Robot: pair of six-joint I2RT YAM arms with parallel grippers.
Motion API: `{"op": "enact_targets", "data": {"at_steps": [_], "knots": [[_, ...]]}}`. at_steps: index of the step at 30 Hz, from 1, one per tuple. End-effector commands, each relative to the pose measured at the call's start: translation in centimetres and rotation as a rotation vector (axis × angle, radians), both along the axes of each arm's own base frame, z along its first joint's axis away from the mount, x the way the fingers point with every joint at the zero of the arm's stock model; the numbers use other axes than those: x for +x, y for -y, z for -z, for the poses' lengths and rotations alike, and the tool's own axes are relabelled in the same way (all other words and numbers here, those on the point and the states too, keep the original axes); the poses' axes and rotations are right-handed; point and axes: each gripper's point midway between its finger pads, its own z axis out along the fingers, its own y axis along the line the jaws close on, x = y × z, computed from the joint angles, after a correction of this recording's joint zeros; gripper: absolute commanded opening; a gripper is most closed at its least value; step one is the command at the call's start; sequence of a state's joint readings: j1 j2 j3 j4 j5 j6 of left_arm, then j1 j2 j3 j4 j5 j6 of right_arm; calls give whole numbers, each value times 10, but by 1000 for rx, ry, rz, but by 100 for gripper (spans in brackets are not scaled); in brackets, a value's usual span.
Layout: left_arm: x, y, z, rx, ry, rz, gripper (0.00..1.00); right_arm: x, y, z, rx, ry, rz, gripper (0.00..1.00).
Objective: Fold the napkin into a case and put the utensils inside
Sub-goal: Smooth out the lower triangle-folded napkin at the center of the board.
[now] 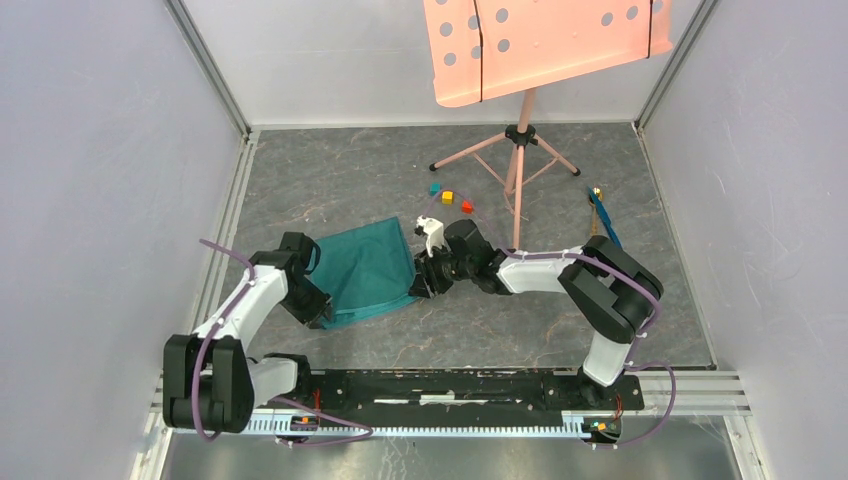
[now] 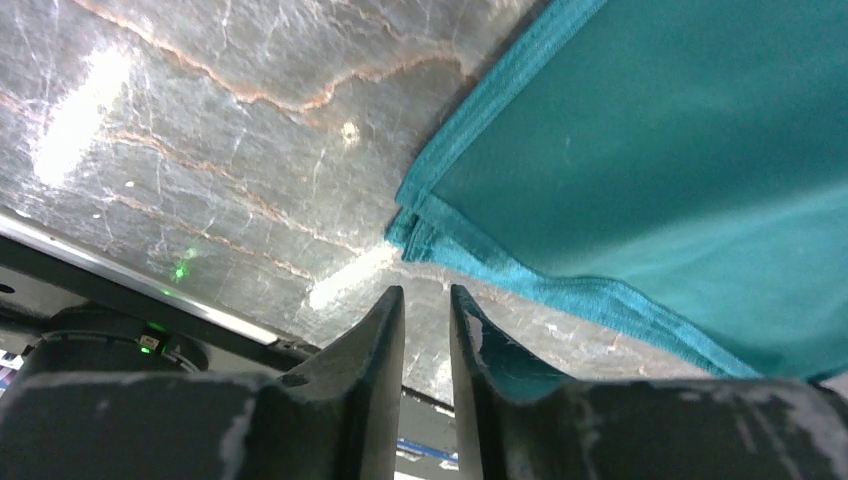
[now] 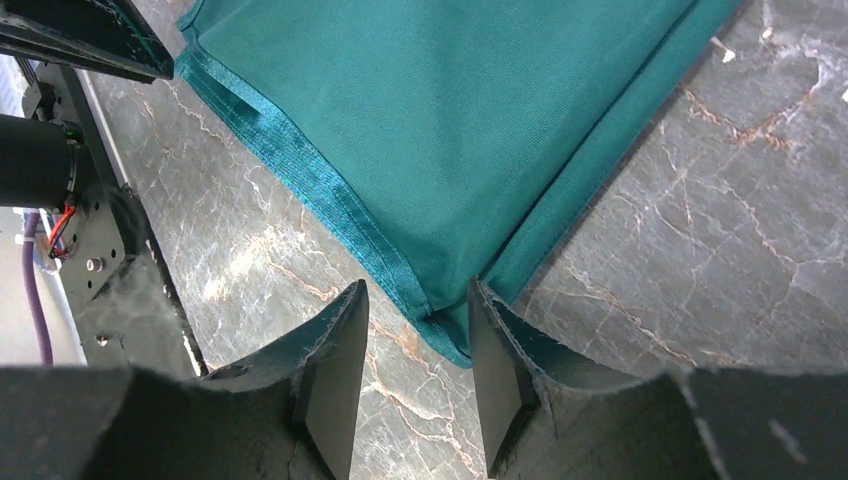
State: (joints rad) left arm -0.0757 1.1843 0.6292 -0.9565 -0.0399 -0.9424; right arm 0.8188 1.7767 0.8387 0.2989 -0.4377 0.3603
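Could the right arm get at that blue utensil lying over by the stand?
Probably yes. The blue utensil lies uncovered on bare floor right of the stand, on that arm's own side. The right gripper is over at the napkin with open jaws, so it must swing across.

Napkin (image 2: 660, 150): teal-green cloth, fills the upper right and right of the frame; folded, with several stitched hem layers stacked along its left and lower edges; corner points toward frame centre.
Table (image 2: 220, 150): grey marbled surface with brown veins, upper left and centre; bright glare patches.
Left gripper (image 2: 427, 320): bottom centre; two dark, scuffed fingers (image 2: 375, 350) parted by a narrow gap, nothing between them; tips just below the napkin's corner, not touching it.
Dark round housing (image 2: 100, 340): lower left, carrying a small green light (image 2: 148, 341).
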Motion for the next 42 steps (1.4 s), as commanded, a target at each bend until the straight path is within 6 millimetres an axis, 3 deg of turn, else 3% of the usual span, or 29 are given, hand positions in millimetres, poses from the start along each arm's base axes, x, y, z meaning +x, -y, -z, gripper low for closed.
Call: {"op": "enact_targets", "data": {"at_steps": [1,4,7,12,18,35,38,42], "knots": [[3,6,-29,-35,66,-18,37,10,-13,-28,20,104,-21,47],[8,-5,-49,21,124,-49,58,12,-13,-28,-1,128,-32,49],[11,-17,-50,70,134,-80,69,12,-16,-29,-6,140,-43,50],[17,-28,-27,14,95,-146,68,13,-17,-30,-5,144,-41,49],[27,-20,-12,-60,131,-166,64,11,-15,-23,-14,134,-45,48],[26,-24,9,-41,104,-173,31,10,-16,-23,-7,132,-50,46],[27,-25,5,-39,113,-174,31,12,-15,-22,-22,142,-39,48],[22,-24,5,-41,101,-187,43,16,-13,-20,-46,149,-17,50]]}}
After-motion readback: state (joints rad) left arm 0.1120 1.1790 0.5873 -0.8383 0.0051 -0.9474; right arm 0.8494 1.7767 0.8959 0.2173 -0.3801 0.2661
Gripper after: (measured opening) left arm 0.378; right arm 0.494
